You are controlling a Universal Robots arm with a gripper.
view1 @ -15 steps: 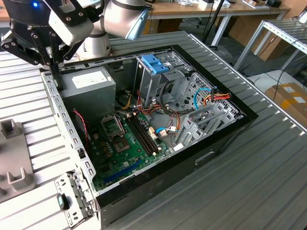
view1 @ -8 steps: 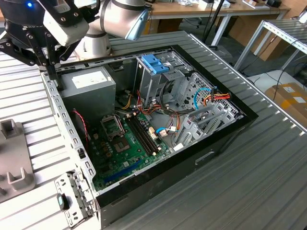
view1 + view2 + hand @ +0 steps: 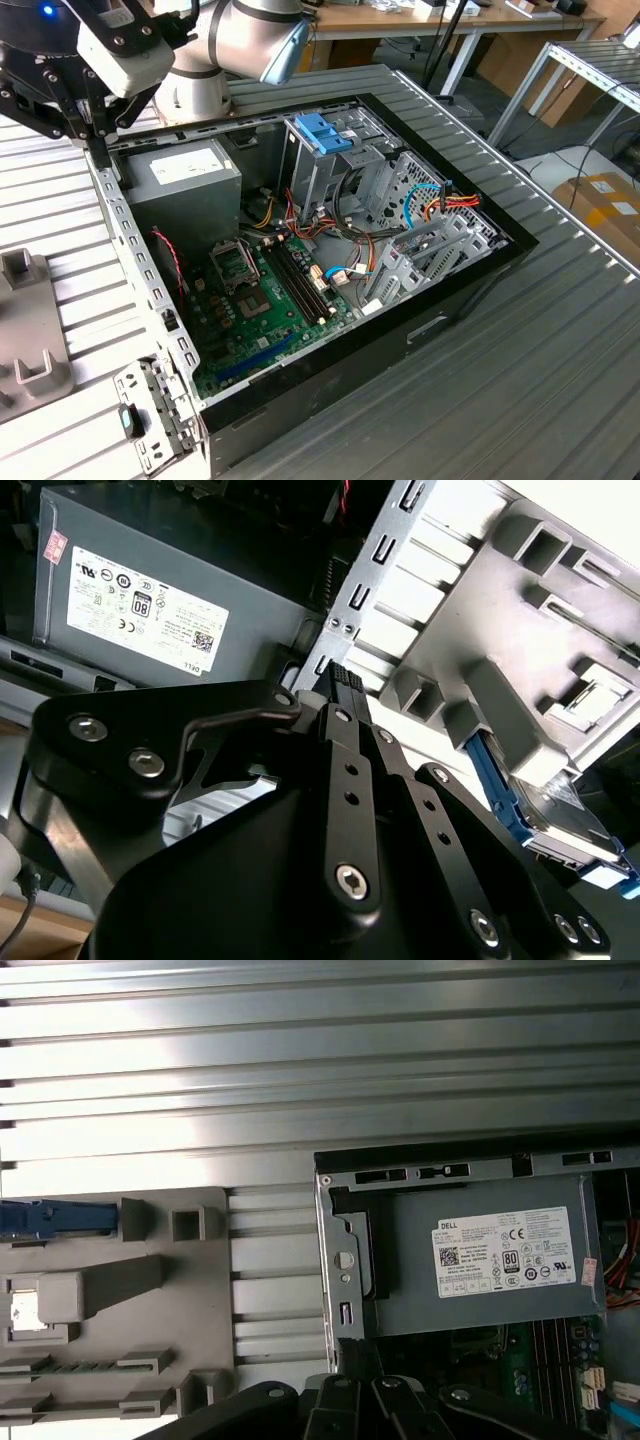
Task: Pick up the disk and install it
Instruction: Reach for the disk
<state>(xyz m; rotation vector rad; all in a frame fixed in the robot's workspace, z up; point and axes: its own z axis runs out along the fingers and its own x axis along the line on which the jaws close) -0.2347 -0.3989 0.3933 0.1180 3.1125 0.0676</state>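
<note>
The disk [image 3: 562, 818] lies in a grey fixture tray [image 3: 470, 610] beside the open computer case; it is grey metal with a light-blue rail [image 3: 492, 780] along its edge. In the first wrist view a strip of its blue rail [image 3: 52, 1218] shows at the tray's [image 3: 150, 1280] edge. My gripper [image 3: 97, 138] hangs over the case's corner by the power supply, at the exterior view's upper left. In both wrist views its black fingers [image 3: 336, 685] stand together, shut on nothing, above the case wall between the tray and the power supply. The gripper is well apart from the disk.
The grey power supply [image 3: 185, 178] with a white label fills the case's upper-left corner in the exterior view, under the arm. A bare blue bracket [image 3: 322, 133] tops the drive cage [image 3: 340, 170]. Motherboard [image 3: 265, 300] and loose cables fill the case. Ribbed metal table [image 3: 560, 380] surrounds it.
</note>
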